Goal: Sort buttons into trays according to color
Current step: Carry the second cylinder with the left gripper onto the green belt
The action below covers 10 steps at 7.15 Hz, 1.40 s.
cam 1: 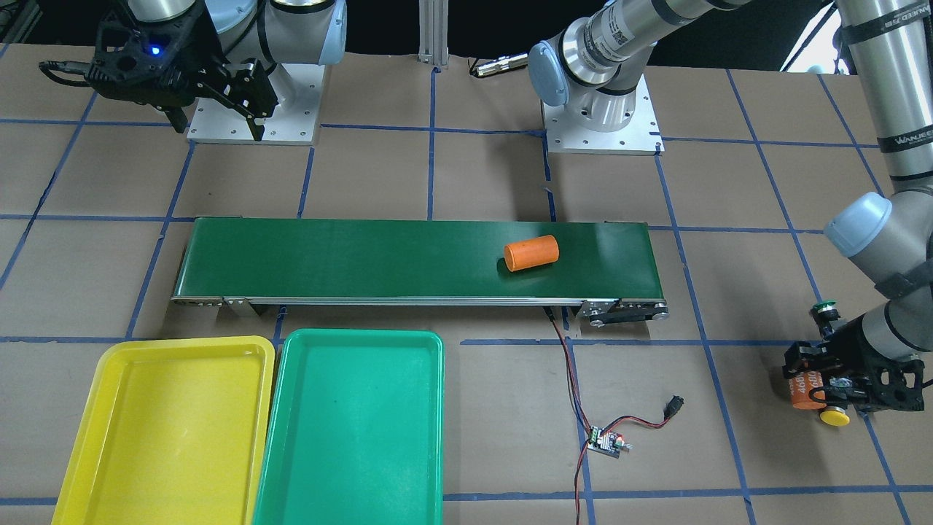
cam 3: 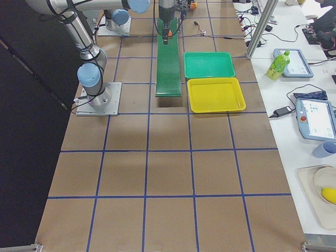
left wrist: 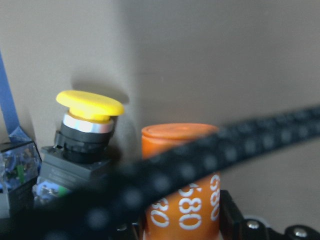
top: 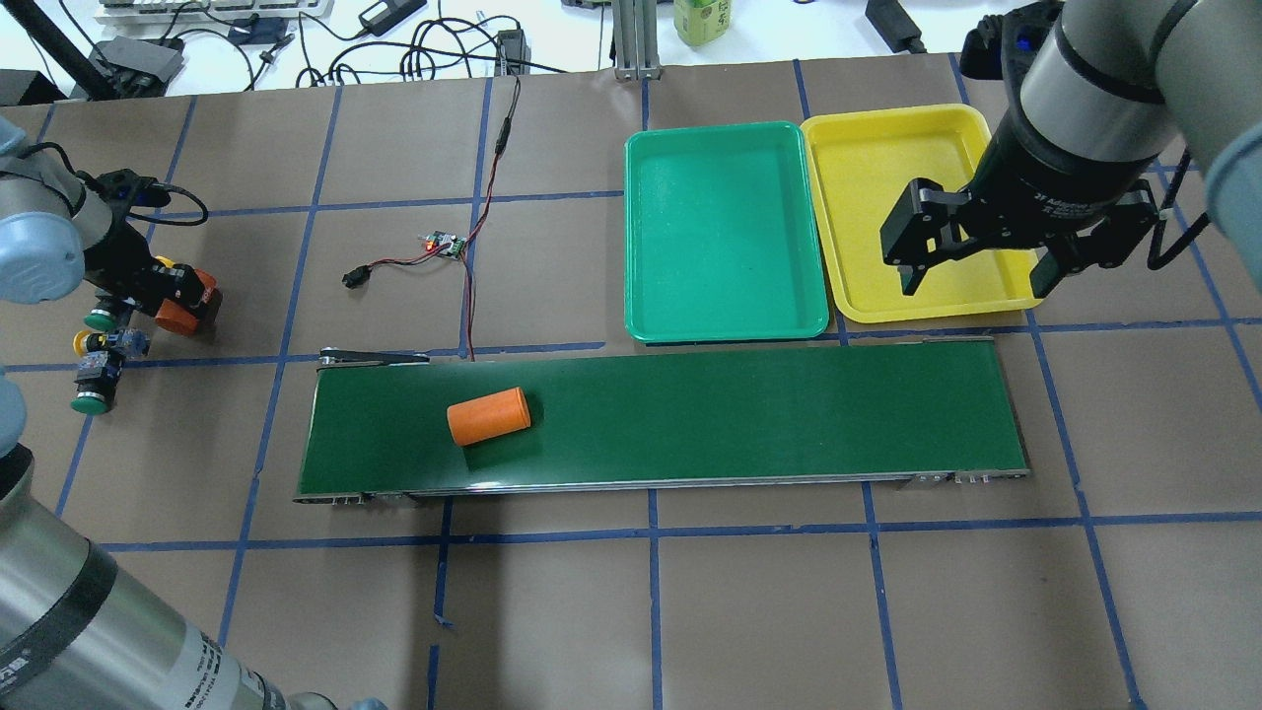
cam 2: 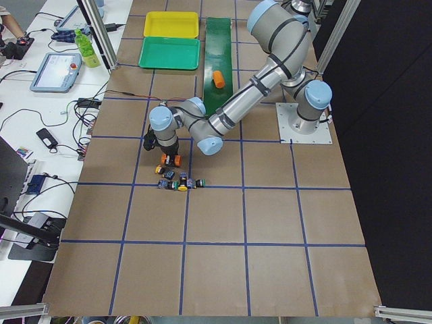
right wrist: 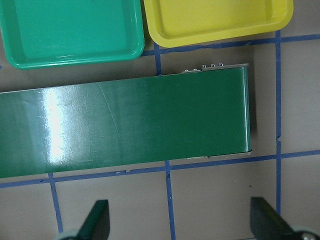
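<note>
Beside yellow tray (top: 868, 197), rounded green tray (top: 725, 227)

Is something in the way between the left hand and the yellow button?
Yes. An orange cylinder sits right at the left hand, beside the yellow button, taking the spot where the button would go.

We see our left arm reaching low toward the left edge of the overhead view, elbow bent. Its claw (top: 180, 301) is turned downward with its fingers pressed against both sides of an orange cylinder (left wrist: 182, 180). Our right arm enters at the upper right of that view, wrist pointing straight down, and its claw (top: 974, 281) hangs high with both fingers (right wrist: 97, 222) spread wide apart.
</note>
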Motion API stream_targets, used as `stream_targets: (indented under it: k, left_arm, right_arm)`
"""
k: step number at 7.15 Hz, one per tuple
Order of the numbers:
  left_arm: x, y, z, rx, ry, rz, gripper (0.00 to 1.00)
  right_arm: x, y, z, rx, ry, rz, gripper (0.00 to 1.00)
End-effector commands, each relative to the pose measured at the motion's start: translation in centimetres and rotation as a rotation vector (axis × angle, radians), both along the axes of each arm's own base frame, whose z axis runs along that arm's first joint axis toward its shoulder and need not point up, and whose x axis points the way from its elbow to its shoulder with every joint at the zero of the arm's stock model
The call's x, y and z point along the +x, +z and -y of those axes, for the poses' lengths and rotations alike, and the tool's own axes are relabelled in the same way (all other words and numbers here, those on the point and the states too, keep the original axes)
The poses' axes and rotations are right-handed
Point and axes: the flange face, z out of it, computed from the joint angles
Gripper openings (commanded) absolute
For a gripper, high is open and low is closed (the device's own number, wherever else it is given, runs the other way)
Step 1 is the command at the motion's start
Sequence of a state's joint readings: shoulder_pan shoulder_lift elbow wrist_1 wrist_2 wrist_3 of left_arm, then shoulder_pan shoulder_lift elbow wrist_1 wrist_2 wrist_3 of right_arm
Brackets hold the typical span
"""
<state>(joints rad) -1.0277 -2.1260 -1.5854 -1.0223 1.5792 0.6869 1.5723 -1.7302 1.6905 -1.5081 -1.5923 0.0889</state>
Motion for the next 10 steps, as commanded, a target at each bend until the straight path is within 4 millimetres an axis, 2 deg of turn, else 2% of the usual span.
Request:
stream_targets:
  k: [1,2,3,4,5,6,7,8,10]
  left_arm:
    - [-5.6,3.7,-1.1,-0.001,-0.046,0.004,0.00]
    - [-8.5,6.4,-3.1,0.007,-0.081,-0.016,0.00]
    - [-13.6,9.5,-5.4,0.019,-0.182,-0.018,0.00]
    - [-19.7,11.5,-8.4,0.040,-0.283,-0.025,0.00]
    - [-24.8,11.3,-11.8,0.059,-0.388,-0.040,0.00]
    - [-29.4,9.4,-15.1,0.089,-0.547,-0.048,0.00]
    - [-31.1,9.4,-17.1,0.068,-0.717,-0.048,0.00]
    - [-31.4,9.5,-18.5,0.059,-0.854,-0.055,0.00]
    - [-32.0,8.0,-20.9,0.070,-0.965,-0.063,0.00]
  right_arm:
    - [-0.1,-0.5,0.0,0.006,0.000,0.000,1.00]
    - [-0.1,-0.6,0.1,0.006,0.001,0.000,1.00]
    - [-0.1,-0.5,0.1,0.002,0.003,-0.001,1.00]
    - [-0.1,-0.1,0.3,-0.006,0.003,-0.003,1.00]
    - [-0.1,0.1,0.6,-0.009,0.003,0.000,1.00]
    - [-0.1,0.5,1.2,-0.014,0.001,0.002,1.00]
    - [0.0,1.3,2.1,-0.026,0.001,0.011,1.00]
    - [0.3,1.5,3.0,-0.015,-0.001,0.035,1.00]
    - [0.3,0.9,3.0,0.006,0.000,0.038,1.00]
